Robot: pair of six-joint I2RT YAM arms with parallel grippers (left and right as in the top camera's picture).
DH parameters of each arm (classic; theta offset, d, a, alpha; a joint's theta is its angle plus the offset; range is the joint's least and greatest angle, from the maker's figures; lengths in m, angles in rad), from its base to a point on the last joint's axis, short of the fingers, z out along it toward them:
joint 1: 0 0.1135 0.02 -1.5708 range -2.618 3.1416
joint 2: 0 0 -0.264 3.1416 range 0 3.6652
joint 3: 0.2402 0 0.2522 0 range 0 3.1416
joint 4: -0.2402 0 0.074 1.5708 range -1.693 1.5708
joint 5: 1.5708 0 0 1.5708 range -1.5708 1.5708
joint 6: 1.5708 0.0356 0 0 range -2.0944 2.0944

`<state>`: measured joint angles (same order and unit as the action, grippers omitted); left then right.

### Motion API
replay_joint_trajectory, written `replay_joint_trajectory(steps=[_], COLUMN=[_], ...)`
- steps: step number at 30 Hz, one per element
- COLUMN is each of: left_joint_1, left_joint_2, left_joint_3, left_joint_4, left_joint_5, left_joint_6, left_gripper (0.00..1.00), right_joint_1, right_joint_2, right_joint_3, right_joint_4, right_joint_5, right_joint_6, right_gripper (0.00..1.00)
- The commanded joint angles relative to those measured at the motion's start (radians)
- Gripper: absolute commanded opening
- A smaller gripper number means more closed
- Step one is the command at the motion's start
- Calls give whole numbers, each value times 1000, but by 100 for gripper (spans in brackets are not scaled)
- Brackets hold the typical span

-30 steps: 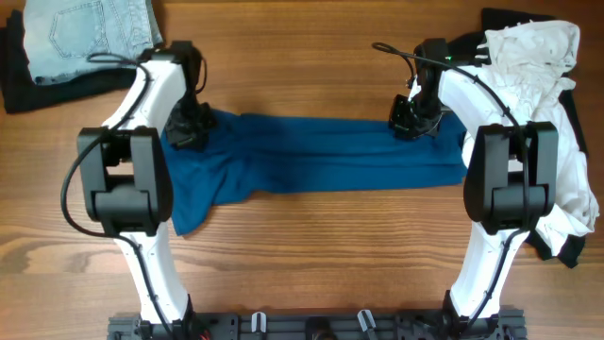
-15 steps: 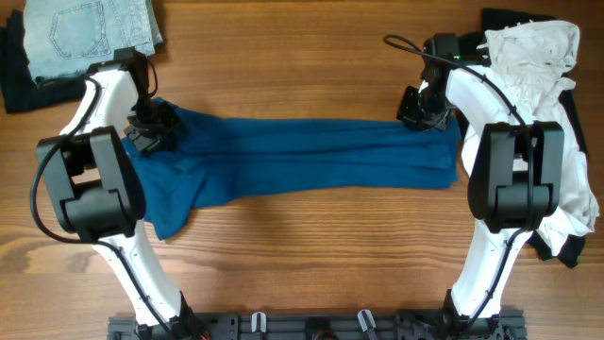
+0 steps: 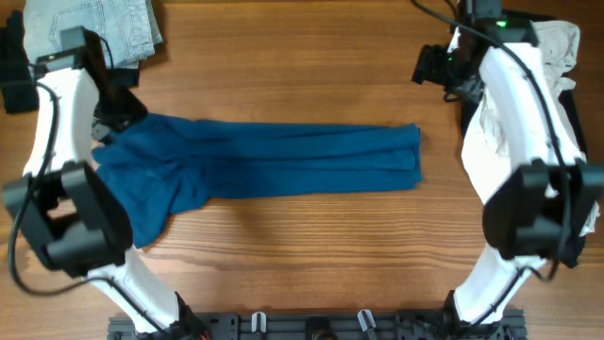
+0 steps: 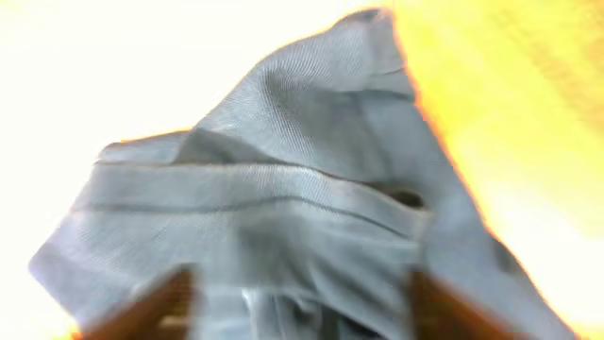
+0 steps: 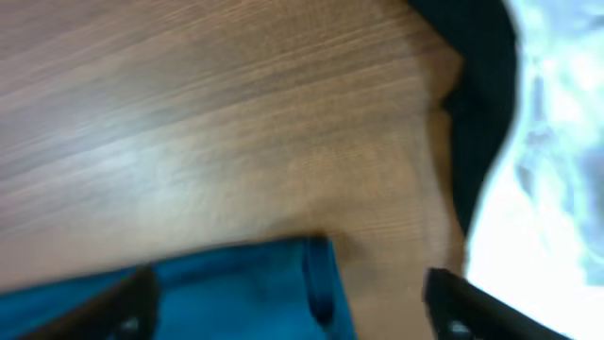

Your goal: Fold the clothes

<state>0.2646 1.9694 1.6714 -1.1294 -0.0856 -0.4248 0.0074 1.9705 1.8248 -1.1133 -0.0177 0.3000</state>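
A long blue garment (image 3: 274, 161) lies flat across the middle of the wooden table, its wider end at the left. My left gripper (image 3: 118, 102) hovers over that end's far corner. In the left wrist view its jaws stand open (image 4: 297, 316), with rumpled cloth (image 4: 283, 189) washed out to grey below them. My right gripper (image 3: 431, 66) is beyond the garment's right end, apart from it. The right wrist view shows this gripper (image 5: 293, 307) open, the garment's hemmed edge (image 5: 236, 293) low between the fingers, untouched.
Folded light denim jeans (image 3: 90, 24) and a black garment (image 3: 14, 80) lie at the far left corner. A pile of white cloth (image 3: 557, 42) over dark clothing (image 3: 566, 253) fills the right edge, partly behind my right arm.
Both grippers have opened and let go of the blue garment. It slid left while held and now lies flat. The left arm swung left; the right gripper drew back toward the far right.
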Motion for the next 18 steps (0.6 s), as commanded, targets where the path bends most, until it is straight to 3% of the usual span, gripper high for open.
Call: replay_joint_trajectory(steps=[1,3,9,14,16,18], left_joint_1=[0,-1,-1,-1,-1,-1], left_joint_2=[-116,-156,-170,-169,-169,-169], left_joint_3=[19,19,16,16,16,16], left_joint_4=[-35,-46,-48,-50,-50,-50], left_joint_5=[-5,45,124,123,123,123], left_joint_6=[1,1,0,1,1,1], left_gripper=[100,100,100,100,100,100], right_joint_1=[-52,-102,-262,-265,-262,-251], right_joint_2=[-29,-29,-26,-26,-24,-18], right_joint_3=[13,-31,-252,-438,-484,-509], right_joint_4=[-75,-74,13,168,242,306], right_joint_5=[18,-16,-554,-616,-653,-653], right_joint_6=[-70,-100,-383,-375,-306,-264], right_gripper=[99,100,99,100,99,94])
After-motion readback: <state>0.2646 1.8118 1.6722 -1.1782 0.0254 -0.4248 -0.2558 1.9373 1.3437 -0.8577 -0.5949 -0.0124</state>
